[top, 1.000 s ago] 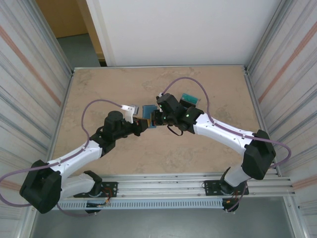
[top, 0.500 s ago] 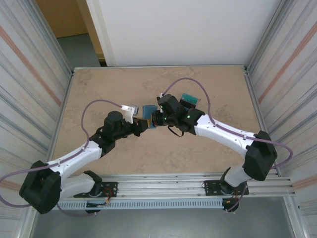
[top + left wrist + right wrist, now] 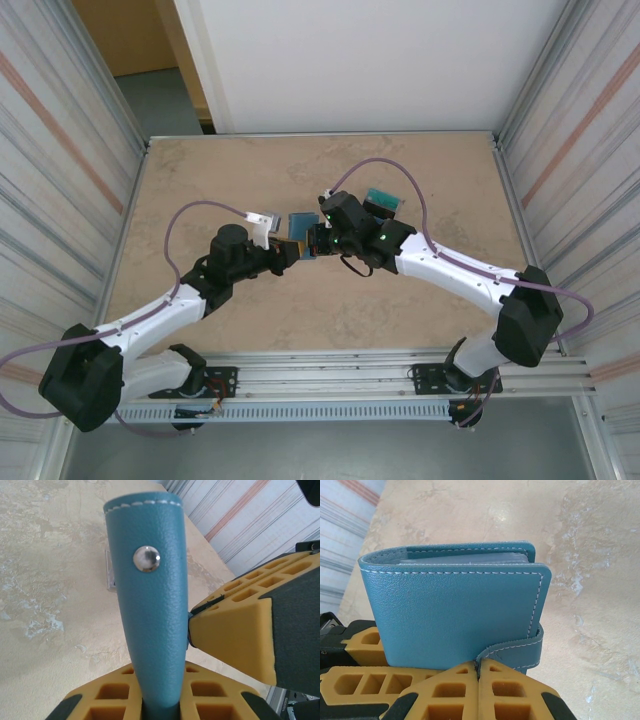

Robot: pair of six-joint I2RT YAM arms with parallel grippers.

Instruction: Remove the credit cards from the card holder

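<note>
Teal leather wallet (image 3: 455,610) hangs over the counter (image 3: 600,555), one edge clamped between my left fingers (image 3: 125,681), my right fingers (image 3: 450,700) pinched shut on its closure tab (image 3: 520,647)

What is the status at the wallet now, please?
Left gripper shut on wallet. Right gripper shut on its tab. Wallet closed.

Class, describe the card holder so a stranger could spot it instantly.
On the marble-patterned table, look at its centre. The card holder is held on edge there by the left hand: closed teal leather, white stitching, silver snap, unlike the flat credit cards beyond.
</note>
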